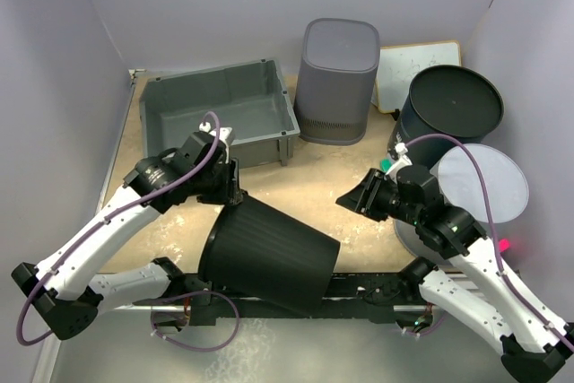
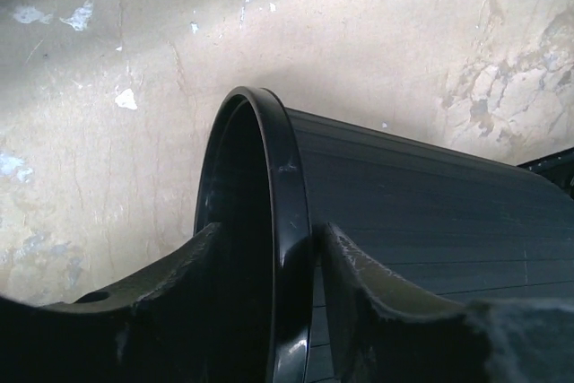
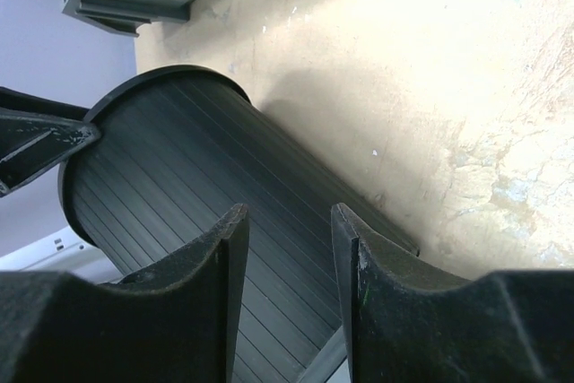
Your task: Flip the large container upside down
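Note:
The large container [image 1: 269, 253] is a black ribbed bin lying on its side at the front edge of the table, jutting out over it, its open mouth facing left. My left gripper [image 1: 231, 187] straddles the upper rim, one finger inside the mouth and one outside. In the left wrist view the rim [image 2: 289, 221] runs between the fingers of the left gripper [image 2: 272, 239], which stand wider than it, the outer finger touching. My right gripper [image 1: 350, 199] hovers open just right of the bin. In the right wrist view the gripper [image 3: 289, 217] has only the ribbed wall [image 3: 170, 159] below it.
A grey tray [image 1: 220, 114] stands at the back left, close behind the left gripper. A grey rounded bin [image 1: 336, 78] and a white board [image 1: 417, 73] are at the back. A dark round tub [image 1: 448, 109] and a pale disc [image 1: 480, 181] lie at the right.

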Motion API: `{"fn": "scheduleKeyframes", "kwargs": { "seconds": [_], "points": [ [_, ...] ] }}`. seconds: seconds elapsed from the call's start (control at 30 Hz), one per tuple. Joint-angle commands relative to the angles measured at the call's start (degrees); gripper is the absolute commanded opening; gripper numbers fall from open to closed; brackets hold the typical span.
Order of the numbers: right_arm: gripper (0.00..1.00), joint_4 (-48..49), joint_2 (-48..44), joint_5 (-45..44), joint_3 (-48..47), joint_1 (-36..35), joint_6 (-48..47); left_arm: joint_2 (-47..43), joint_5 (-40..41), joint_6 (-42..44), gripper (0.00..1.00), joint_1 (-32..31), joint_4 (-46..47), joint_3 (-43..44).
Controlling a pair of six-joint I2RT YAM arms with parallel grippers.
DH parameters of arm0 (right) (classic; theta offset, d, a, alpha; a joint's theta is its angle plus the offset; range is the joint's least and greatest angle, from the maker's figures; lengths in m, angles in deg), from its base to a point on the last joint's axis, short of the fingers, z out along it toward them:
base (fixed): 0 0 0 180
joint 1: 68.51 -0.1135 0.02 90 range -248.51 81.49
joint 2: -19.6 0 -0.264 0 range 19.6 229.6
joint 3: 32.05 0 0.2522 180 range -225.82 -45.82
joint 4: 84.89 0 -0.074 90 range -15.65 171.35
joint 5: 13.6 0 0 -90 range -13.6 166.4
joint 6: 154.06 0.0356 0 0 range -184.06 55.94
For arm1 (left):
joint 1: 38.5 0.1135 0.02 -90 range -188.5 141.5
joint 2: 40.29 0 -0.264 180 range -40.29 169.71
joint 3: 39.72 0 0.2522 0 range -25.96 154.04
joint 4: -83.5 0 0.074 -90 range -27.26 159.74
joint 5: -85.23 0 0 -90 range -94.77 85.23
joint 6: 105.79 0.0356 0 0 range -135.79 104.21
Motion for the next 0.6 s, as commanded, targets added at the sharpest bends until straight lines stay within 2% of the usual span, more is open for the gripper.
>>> {"fn": "scheduleKeyframes", "kwargs": {
  "seconds": [0.0,0.07,0.17,0.23,0.33,0.47,0.57],
  "points": [
    [0.45,-0.56,0.16,-1.36,-2.10,-0.11,-1.75,1.34,1.69,2.33,0.45,0.17,-6.17,3.15],
    [0.46,-0.30,0.30,-1.36,-1.99,-0.11,-1.86,1.59,1.32,2.46,0.40,0.13,-7.31,3.36],
    [0.46,0.29,0.60,-1.19,-1.94,-0.11,-1.91,1.84,-0.38,2.45,0.22,0.19,-7.50,3.02],
    [0.46,0.34,0.74,-1.10,-2.05,-0.11,-2.03,1.87,-2.67,2.37,0.15,0.15,-6.60,2.41],
    [0.46,0.07,0.81,-1.39,-2.16,-0.11,-2.28,1.93,-5.59,2.18,0.11,0.15,-5.33,1.26],
    [0.46,-0.59,0.66,-2.18,-2.64,-0.07,-2.70,2.29,-5.94,1.78,0.00,0.19,-5.08,1.27],
    [0.46,-0.81,0.74,-2.65,-3.12,-0.09,-3.04,2.56,-4.91,1.41,0.00,0.18,-4.92,2.35]
  ]
}}
